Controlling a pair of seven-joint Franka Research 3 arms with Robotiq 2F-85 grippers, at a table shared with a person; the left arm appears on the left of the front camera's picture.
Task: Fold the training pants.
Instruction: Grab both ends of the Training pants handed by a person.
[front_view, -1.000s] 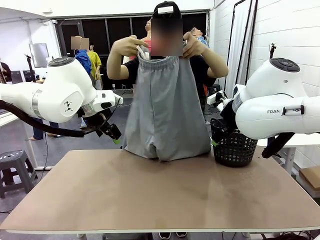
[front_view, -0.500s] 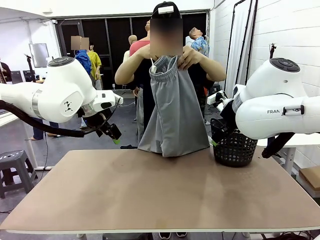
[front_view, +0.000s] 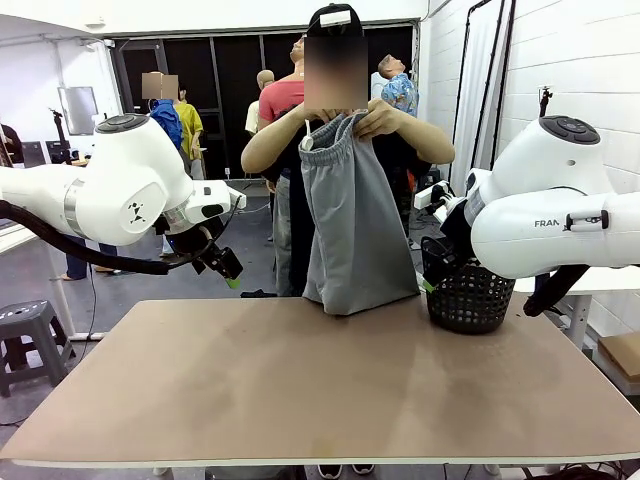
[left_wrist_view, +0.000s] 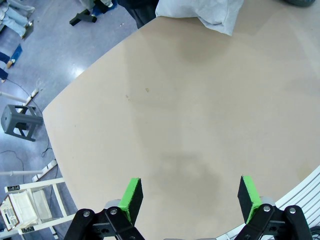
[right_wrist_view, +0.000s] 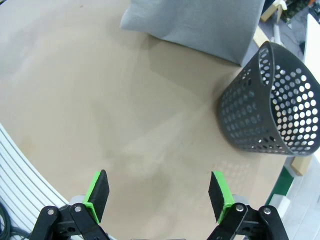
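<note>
On the near side of the table (front_view: 320, 390) nothing is in play. The action sits farther in, where both arms hover toward the far corners. The left pincer (left_wrist_view: 190, 195) has its pads spread wide, gripping nothing, and so does the right pincer (right_wrist_view: 159, 194), with a black mesh basket (right_wrist_view: 270, 105) just beside it. At the far edge hang the training pants (front_view: 355, 220), long axis upright, waistband bunched in the person's hands (front_view: 385, 118), lower end touching the table. They lie ahead of both pincers and between them, and I'd judge them nearer the right one.
</note>
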